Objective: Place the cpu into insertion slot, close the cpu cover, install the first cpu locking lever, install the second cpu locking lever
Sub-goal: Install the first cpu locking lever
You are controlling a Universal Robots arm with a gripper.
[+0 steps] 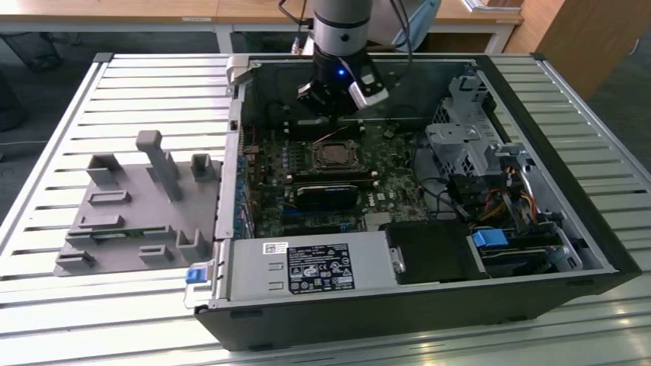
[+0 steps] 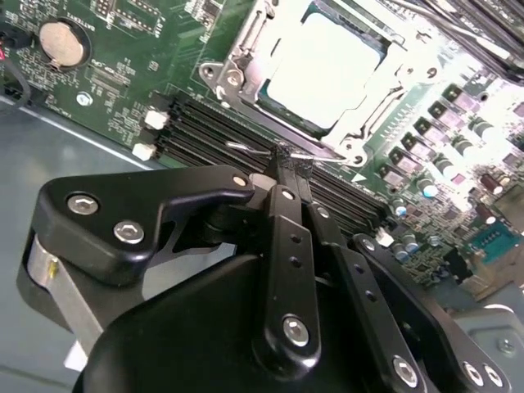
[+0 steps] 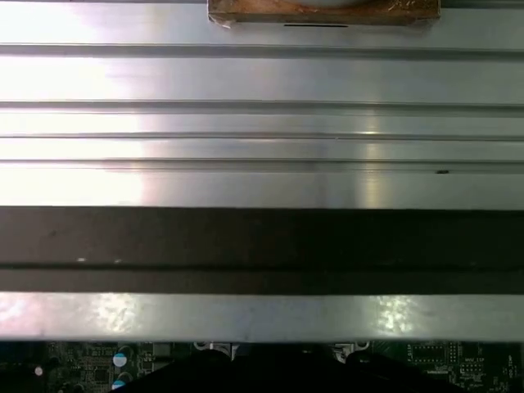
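In the exterior view an open black computer case (image 1: pixel 585 252) lies on a counter (image 1: pixel 152 84) of ribbed metal slats. Inside it are a green circuit board (image 1: pixel 267 171), a long black card (image 1: pixel 328 195), a labelled grey box (image 1: pixel 305 267) and bundled cables. The insertion slot (image 1: pixel 333 157) is a small metal-rimmed square set flat in the board. The tool (image 1: pixel 330 120) hangs over the board just beyond the slot. A grey plastic fixture (image 1: pixel 133 206) with upright posts stands outside the case, on the exterior view's left.

In the second wrist view the cpu (image 2: pixel 323 70) lies flat in the slot, its dull pale metal face up and its edges square to the socket. The cpu cover (image 2: pixel 243 64), a thin silvery frame, lies around that face. The tool's (image 2: pixel 286 166) black fingers (image 2: pixel 288 237) are pressed together at the tip, where a thin wire lever (image 2: pixel 246 148) crosses, running along the socket's edge beside black memory slots (image 2: pixel 209 131). I cannot tell whether the wire is pinched. A coin cell (image 2: pixel 60 42) sits on the board.

In the first wrist view, bright slats (image 3: pixel 262 82), a dark band (image 3: pixel 262 246) and a strip of board (image 3: pixel 82 364) show.
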